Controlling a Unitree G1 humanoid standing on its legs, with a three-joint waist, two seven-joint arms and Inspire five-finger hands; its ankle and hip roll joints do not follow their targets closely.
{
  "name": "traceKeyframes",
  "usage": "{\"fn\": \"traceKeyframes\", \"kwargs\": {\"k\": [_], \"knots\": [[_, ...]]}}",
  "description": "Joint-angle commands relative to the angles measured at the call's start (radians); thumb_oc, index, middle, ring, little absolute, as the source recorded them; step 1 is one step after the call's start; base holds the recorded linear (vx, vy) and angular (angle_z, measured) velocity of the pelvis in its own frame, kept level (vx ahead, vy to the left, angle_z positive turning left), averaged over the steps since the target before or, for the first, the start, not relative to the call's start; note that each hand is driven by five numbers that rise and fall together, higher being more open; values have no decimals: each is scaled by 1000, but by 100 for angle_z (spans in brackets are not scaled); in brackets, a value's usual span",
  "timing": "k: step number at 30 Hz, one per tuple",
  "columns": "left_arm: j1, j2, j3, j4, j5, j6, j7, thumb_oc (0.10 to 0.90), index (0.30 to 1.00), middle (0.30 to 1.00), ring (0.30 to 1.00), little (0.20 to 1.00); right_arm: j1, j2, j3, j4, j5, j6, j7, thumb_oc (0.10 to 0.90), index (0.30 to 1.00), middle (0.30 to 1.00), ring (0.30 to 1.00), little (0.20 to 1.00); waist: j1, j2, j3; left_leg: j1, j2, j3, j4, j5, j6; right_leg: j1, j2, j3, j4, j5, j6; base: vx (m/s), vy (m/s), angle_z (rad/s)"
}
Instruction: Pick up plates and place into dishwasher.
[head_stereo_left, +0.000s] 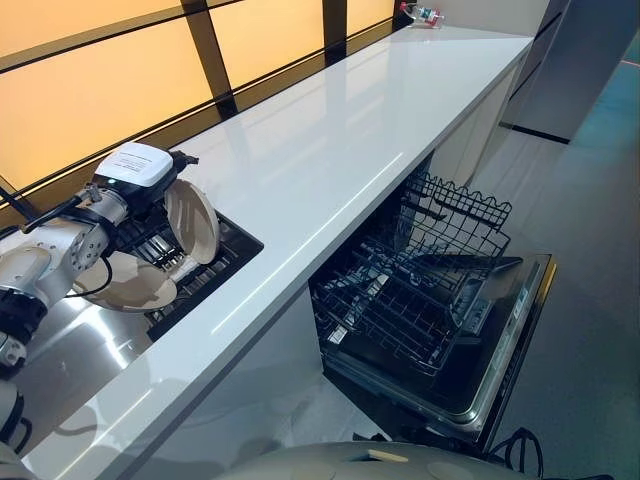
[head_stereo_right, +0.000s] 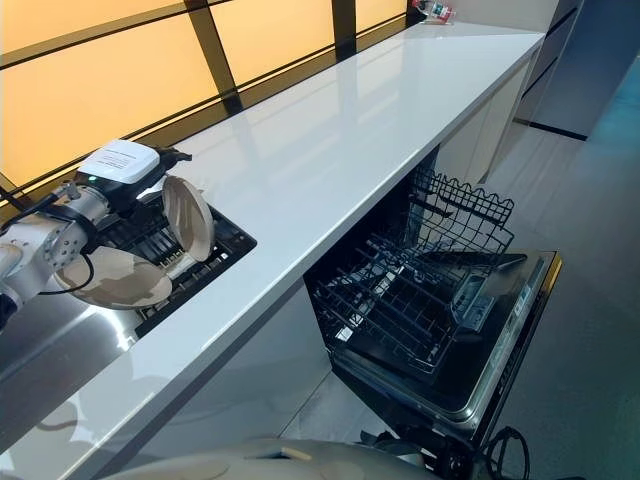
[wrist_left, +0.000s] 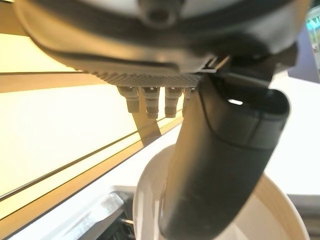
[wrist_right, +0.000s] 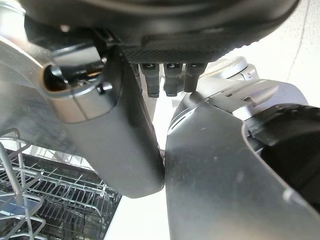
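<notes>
Left hand (head_stereo_left: 140, 195) is at the rim of a beige plate (head_stereo_left: 192, 220), thumb (wrist_left: 220, 165) over the face, but it is still open and has not yet closed on the plate. The plate stands nearly upright in the black dish rack (head_stereo_left: 215, 262) sunk into the white table (head_stereo_left: 330, 150). A second plate (head_stereo_left: 128, 283) lies tilted directly below the hand, close under the wrist.

Risks from here, as I judge them: the hold will be only at the edge, so a swing toward the dishwasher could let the plate pivot or slip out. Its lower edge sits among the rack wires, and a sideways move before lifting clear could catch them. The wrist could also nudge the plate beneath.

The open dishwasher (head_stereo_left: 500, 330) is well away from the hand, off to its right and lower, with its empty lower rack (head_stereo_left: 400, 300) pulled out over the door. Reaching it means crossing the table edge, where the plate could knock.

Right hand (wrist_right: 130, 145) shows in its wrist view above the dishwasher rack, fingers relaxed, holding nothing.
</notes>
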Motion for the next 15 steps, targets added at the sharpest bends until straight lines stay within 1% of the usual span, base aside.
{"fn": "traceKeyframes", "kwargs": {"k": [1,4,7,10,15], "knots": [[-270,76,52,80,38,63,41,800,900,900,900,900,-5,1,11,33,-30,35,11,800,900,900,900,900,-11,46,3,35,-93,44,8,-148,57,-10,30,9,52,-68,83,34,43,-6],[-287,75,28,85,70,68,20,800,900,900,900,900,-8,2,9,29,-31,38,7,800,900,900,900,900,-15,46,6,34,-95,51,8,-149,60,-21,26,14,61,-64,90,26,41,-8],[-306,70,-5,99,144,70,-8,800,900,900,900,900,-12,1,6,27,-40,46,5,800,900,900,900,900,-21,47,11,34,-96,59,8,-152,63,-34,22,20,73,-61,97,20,43,-7],[-334,71,-38,107,177,67,-1,800,900,900,900,900,-12,-2,8,20,-45,48,8,800,900,900,900,900,-27,47,16,33,-95,66,8,-153,66,-44,19,26,81,-60,102,16,28,-6],[-386,61,-92,124,203,88,7,800,900,900,900,900,-18,-2,14,15,-45,58,5,800,900,900,900,900,-33,47,18,32,-96,75,8,-154,68,-56,18,34,90,-56,107,20,14,-5]]}}
